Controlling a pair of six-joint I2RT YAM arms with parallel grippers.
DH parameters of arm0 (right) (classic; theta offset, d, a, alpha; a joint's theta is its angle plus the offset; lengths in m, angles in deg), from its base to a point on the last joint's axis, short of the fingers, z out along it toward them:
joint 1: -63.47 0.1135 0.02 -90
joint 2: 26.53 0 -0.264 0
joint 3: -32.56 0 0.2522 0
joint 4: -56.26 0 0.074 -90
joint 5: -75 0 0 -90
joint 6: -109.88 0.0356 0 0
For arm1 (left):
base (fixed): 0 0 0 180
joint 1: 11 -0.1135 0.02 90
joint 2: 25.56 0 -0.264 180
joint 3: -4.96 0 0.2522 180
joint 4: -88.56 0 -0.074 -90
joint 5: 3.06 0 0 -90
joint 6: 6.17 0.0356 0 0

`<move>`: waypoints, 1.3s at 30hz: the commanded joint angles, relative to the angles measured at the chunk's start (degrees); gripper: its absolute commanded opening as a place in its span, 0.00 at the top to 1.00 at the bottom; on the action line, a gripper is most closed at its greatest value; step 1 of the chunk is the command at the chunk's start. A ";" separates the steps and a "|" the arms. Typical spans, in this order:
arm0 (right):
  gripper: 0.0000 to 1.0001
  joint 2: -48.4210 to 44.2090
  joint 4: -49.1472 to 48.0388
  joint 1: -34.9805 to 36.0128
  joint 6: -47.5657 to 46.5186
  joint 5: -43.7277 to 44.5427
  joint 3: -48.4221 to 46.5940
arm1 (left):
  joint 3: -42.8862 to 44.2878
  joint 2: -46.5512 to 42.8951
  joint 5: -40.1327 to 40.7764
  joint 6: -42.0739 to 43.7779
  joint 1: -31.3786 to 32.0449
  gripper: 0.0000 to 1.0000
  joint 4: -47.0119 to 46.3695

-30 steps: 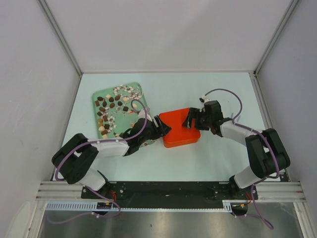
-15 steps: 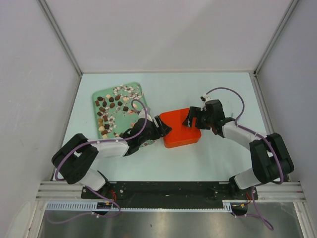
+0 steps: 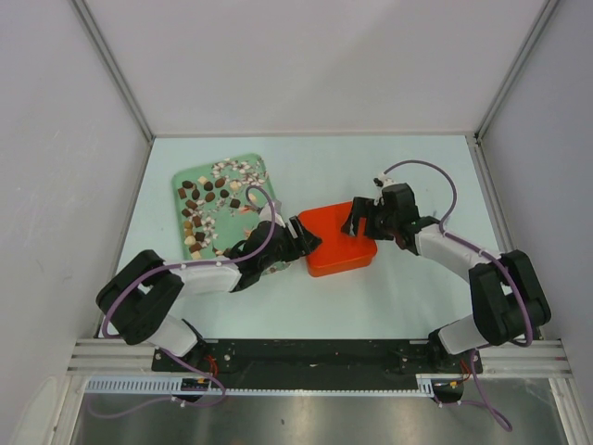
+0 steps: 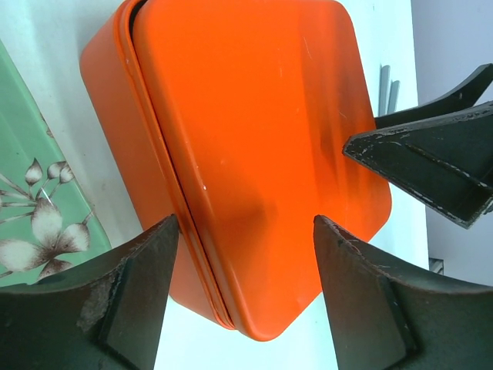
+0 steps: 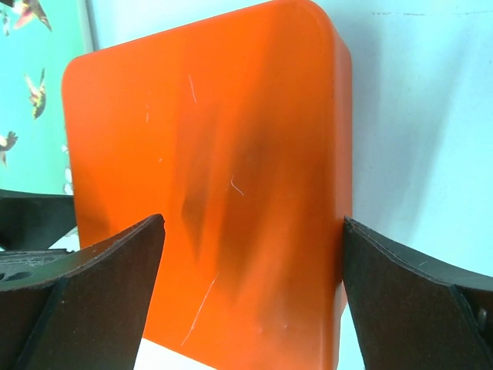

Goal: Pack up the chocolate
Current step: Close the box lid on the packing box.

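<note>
The chocolate point(image 3: 206, 197), many small brown and cream pieces, lies scattered on a green patterned tray point(image 3: 243, 169) at the left rear. An orange box point(image 3: 338, 243) with its lid on sits in the middle of the table. My left gripper point(image 3: 307, 243) is open at the box's left end; in the left wrist view its jaws straddle the near corner of the orange box point(image 4: 246, 131). My right gripper point(image 3: 358, 223) hangs open over the box's right end, its jaws spread much less wide than the orange lid point(image 5: 223, 177). No chocolate shows in either wrist view.
The tray's edge point(image 4: 38, 193) lies just left of the box and also shows as the tray point(image 5: 38, 77) in the right wrist view. White walls enclose the table point(image 3: 417, 167) on three sides. The two grippers face each other closely across the box.
The right gripper has opened a little wider and its arm has shifted slightly outward. The left arm and the box have stayed put.
</note>
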 commanded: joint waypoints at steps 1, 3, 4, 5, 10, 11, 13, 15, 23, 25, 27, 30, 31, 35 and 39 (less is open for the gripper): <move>0.06 0.35 -0.26 1.58 -0.08 -0.83 -3.11 | 0.45 -3.66 -2.34 -1.29 1.25 0.26 -5.23; 0.06 0.08 0.36 1.58 -0.08 -0.56 -3.12 | 0.45 -4.45 -1.82 -0.85 1.25 0.26 -4.53; 0.06 -0.35 0.97 1.49 0.01 -0.48 -3.11 | 0.54 -4.98 -1.73 -0.59 1.25 0.25 -3.74; 0.06 -0.71 1.15 1.41 0.36 -0.47 -3.11 | 0.89 -5.07 -1.64 -0.15 1.34 0.24 -3.30; 0.06 -1.94 1.94 2.19 1.85 -0.65 -3.11 | 1.77 -4.90 -1.46 0.74 1.34 0.21 -1.27; 0.06 -1.85 2.03 2.63 1.94 -0.56 -3.11 | 1.86 -4.81 -1.37 0.74 1.34 0.21 -1.18; 0.06 -1.59 1.59 2.72 1.94 -0.39 -3.11 | 2.03 -4.55 -1.02 0.65 1.34 0.21 -0.40; 0.06 -1.15 1.07 2.81 1.85 -0.47 -3.11 | 1.95 -4.63 -0.67 0.56 1.26 0.21 0.30; 0.05 -0.01 -1.92 2.64 1.15 -0.30 -3.11 | 1.06 -6.74 5.39 0.12 1.34 0.20 3.73; 0.05 0.17 -2.45 2.37 1.06 -0.47 -3.11 | 1.42 -6.83 6.09 0.38 1.34 0.19 5.05; 0.05 -0.09 -2.63 2.20 0.97 -0.39 -3.11 | 1.51 -6.48 6.71 0.91 1.34 0.18 5.49; 0.04 -0.79 -2.54 1.58 0.54 -0.39 -3.20 | 1.77 -6.04 7.06 1.00 1.34 0.18 6.11; 0.02 -0.97 -2.45 1.15 0.19 -0.39 -3.20 | 1.77 -5.87 7.06 0.91 1.34 0.18 6.11; 0.01 -2.73 -1.40 0.53 -0.52 -0.48 -3.55 | 1.59 -5.60 7.42 0.47 1.25 0.18 6.11; 0.01 -6.94 1.41 -0.62 -1.57 0.75 -3.55 | 2.73 -5.95 7.68 2.57 0.64 0.20 7.08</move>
